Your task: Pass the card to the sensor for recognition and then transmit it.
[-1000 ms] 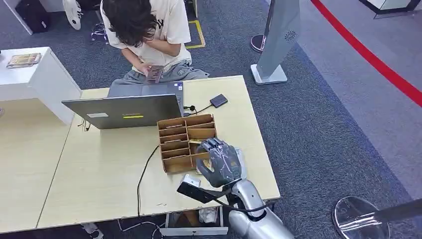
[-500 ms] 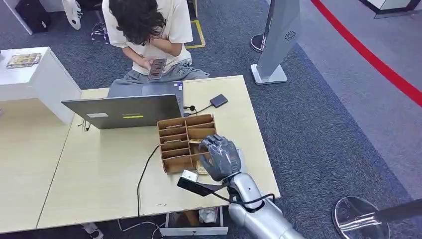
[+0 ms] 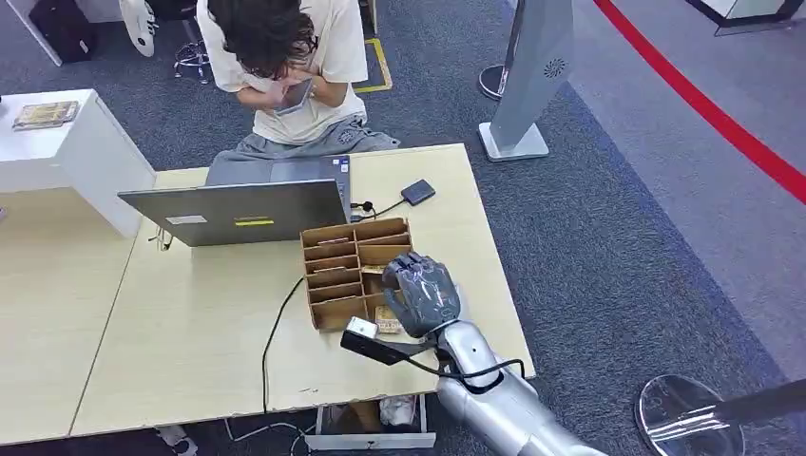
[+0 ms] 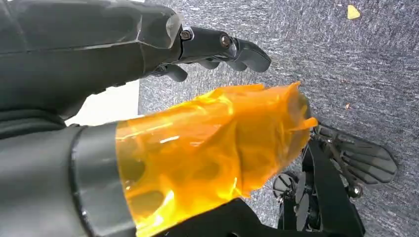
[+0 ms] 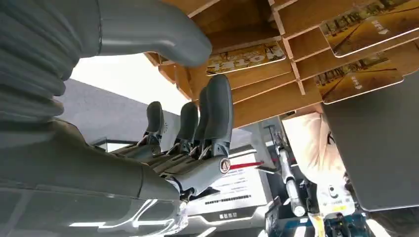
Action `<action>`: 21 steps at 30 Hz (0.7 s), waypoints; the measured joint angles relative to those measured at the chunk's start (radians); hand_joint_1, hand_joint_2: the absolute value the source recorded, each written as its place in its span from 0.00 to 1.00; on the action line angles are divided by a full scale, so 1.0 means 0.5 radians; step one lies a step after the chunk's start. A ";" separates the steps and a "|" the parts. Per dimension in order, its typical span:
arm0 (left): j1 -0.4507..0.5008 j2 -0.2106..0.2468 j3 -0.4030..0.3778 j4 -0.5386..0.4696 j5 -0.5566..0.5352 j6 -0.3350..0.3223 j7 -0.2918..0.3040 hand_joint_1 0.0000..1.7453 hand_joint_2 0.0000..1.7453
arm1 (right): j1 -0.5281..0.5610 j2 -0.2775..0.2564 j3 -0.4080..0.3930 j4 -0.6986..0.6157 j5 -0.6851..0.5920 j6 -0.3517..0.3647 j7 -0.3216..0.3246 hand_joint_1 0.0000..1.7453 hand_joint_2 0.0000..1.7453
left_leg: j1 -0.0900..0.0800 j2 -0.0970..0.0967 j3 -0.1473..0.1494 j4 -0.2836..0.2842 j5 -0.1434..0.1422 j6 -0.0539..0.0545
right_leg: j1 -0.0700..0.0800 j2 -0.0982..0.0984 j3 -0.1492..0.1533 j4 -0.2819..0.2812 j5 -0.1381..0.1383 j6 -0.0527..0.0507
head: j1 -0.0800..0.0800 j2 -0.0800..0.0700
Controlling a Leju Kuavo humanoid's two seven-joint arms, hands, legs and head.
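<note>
open laptop on table, person seated behind holding phone

The right hand sits low and right of centre in the head view, silver forearm rising from the bottom edge, fingers extended and apart (nothing held), while the left hand hangs with its fingers loosely out.

card: yellow-brown, printed | lying flat in a slot of the wooden organizer | sensor: dark, flat on table

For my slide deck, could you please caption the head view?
Right hand hovers over the cardboard card rack beside a laptop on the table.
</note>
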 joint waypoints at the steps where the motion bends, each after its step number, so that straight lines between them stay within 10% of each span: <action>1: 0.000 0.000 0.000 0.000 -0.001 -0.001 0.000 0.00 0.00 | -0.008 0.003 0.000 0.009 -0.001 0.000 0.001 0.54 1.00 | 0.000 0.000 0.000 0.000 0.000 0.000 | 0.000 0.000 0.000 0.000 0.000 0.000 | 0.000 0.000; 21: -0.001 0.005 0.000 0.012 -0.018 -0.009 0.001 0.00 0.00 | -0.093 0.056 0.000 0.116 -0.030 0.013 -0.005 0.49 1.00 | 0.000 0.000 0.000 0.000 0.000 0.000 | 0.000 0.000 0.000 0.000 0.001 0.001 | -0.001 0.000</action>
